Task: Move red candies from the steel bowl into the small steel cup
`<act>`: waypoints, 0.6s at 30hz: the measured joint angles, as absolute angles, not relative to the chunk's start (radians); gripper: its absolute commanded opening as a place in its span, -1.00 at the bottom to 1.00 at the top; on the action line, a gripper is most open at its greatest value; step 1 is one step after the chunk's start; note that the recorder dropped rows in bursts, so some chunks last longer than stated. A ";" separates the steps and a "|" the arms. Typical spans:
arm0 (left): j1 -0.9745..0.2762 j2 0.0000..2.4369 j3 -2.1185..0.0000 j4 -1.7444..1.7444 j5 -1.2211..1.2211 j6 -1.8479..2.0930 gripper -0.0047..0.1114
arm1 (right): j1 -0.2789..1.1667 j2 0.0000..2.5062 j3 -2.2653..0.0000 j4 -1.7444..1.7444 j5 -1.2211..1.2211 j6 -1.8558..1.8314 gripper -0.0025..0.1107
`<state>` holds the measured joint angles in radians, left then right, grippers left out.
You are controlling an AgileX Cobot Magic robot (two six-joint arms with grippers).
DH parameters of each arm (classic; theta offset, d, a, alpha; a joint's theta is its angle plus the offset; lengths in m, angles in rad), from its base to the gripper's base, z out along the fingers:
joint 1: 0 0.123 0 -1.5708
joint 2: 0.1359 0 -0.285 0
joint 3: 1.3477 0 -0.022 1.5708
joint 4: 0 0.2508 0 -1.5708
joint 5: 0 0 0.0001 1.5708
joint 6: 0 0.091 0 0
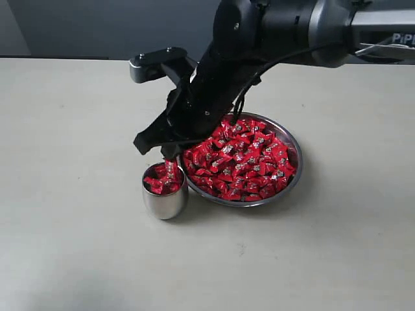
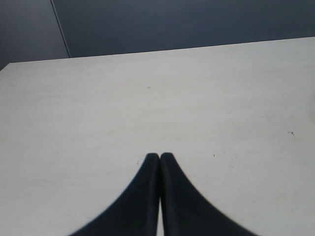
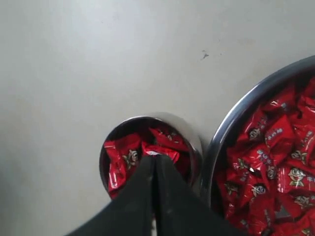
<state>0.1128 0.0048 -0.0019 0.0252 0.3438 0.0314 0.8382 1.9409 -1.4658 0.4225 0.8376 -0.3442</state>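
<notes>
Fully closed right gripper [image 3: 156,158] over cup [image 3: 195,143]

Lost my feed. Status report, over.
Left gripper shut over table. Right gripper shut, tips above small steel cup. Cup holds red candies; steel bowl full. Nothing blocking.

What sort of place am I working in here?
Most likely a robotics lab or test bench, not a kitchen: a pale tabletop against a plain dark wall, with a steel bowl of red candies and a small steel cup set out beneath the robot arm.
</notes>
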 measured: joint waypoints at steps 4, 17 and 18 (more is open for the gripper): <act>0.113 0.005 -0.002 0.025 0.344 0.031 -0.91 | 0.847 1.970 -1.467 0.426 0.844 -0.342 -0.97; 0.113 0.005 -0.002 0.025 0.344 0.031 -0.91 | 0.881 1.988 -1.467 0.401 0.813 -0.344 -0.97; 0.113 0.005 -0.002 0.025 0.344 0.031 -0.91 | 0.881 1.988 -1.467 0.401 0.813 -0.344 -0.89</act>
<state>0.1128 0.0048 -0.0019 0.0252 0.3438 0.0314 0.8811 1.9885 -1.4674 0.4005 0.8135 -0.3438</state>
